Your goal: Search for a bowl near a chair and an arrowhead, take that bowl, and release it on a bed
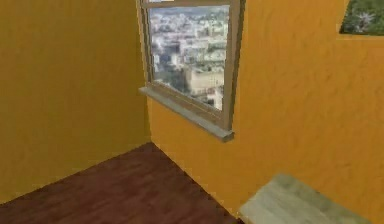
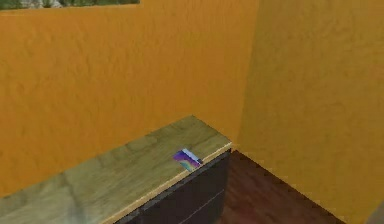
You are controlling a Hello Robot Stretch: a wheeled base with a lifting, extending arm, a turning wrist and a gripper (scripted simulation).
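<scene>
Well, purple obj (image 2: pixel 187 157) atop dresser (image 2: pixel 100 182)

Orange walls (image 1: pixel 70 90) meet in a corner above a dark wooden plank floor (image 1: pixel 120 190). A grey-framed window (image 1: pixel 190 55) with a projecting sill (image 1: pixel 185 110) looks onto a daylit city. A picture (image 1: pixel 362 17) hangs to its right. Against the wall stands a dark cabinet (image 2: pixel 185 203) with a pale wood-grain top (image 2: pixel 110 175).
</scene>
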